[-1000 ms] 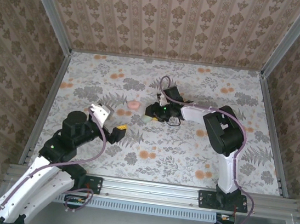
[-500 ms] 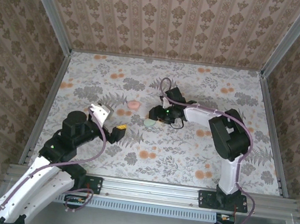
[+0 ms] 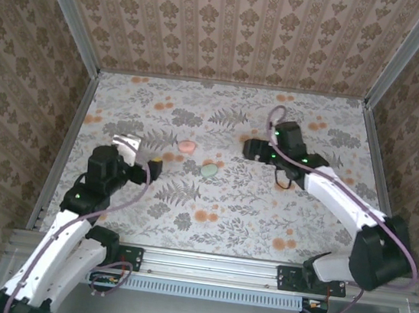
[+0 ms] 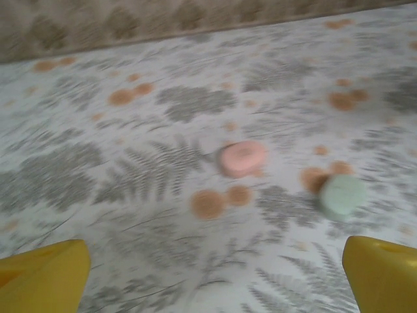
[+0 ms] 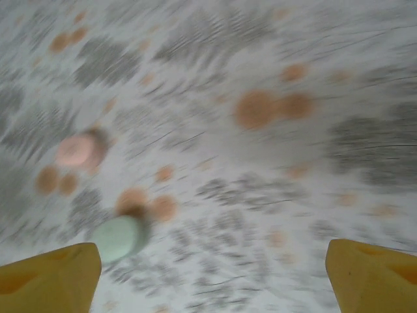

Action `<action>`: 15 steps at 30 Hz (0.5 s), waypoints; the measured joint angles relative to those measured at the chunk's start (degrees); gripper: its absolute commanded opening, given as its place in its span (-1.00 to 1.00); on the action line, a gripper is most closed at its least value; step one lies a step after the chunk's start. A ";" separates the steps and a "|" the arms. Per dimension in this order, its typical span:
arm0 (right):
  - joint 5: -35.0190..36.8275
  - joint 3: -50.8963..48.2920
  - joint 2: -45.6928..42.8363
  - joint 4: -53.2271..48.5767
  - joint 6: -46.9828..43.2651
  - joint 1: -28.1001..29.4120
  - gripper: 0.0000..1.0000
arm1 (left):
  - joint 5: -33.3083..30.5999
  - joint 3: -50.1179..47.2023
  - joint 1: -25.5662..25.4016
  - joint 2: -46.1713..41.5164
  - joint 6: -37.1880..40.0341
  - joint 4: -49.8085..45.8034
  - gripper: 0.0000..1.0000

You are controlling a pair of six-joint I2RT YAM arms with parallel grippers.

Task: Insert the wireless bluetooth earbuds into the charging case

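Two small closed rounded cases lie on the floral table: a pink case (image 3: 186, 145) (image 4: 242, 158) (image 5: 77, 150) and a mint-green case (image 3: 208, 170) (image 4: 342, 195) (image 5: 117, 238) just to its right and nearer. The earbuds are out of view. My right gripper (image 3: 247, 148) (image 5: 212, 280) hangs open above the table, to the right of the green case and apart from it, holding nothing. The left gripper (image 3: 141, 155) (image 4: 215, 287) is open and empty, left of both cases and facing them. Both wrist views are motion-blurred.
Patterned walls with metal rails (image 3: 68, 146) close the table on the left, back and right. The arm bases sit on the front rail (image 3: 211, 265). Bare floral tabletop (image 3: 248, 216) spreads in front of the cases and off to the right.
My right gripper opened, let go of the green case and drew back to the right and up. The green case stays on the table. The left gripper turned and lowered slightly away from the cases.
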 measured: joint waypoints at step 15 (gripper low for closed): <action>17.29 -25.59 -11.89 20.26 -11.61 -14.80 1.00 | 8.55 -10.29 28.83 18.14 -7.93 24.11 1.00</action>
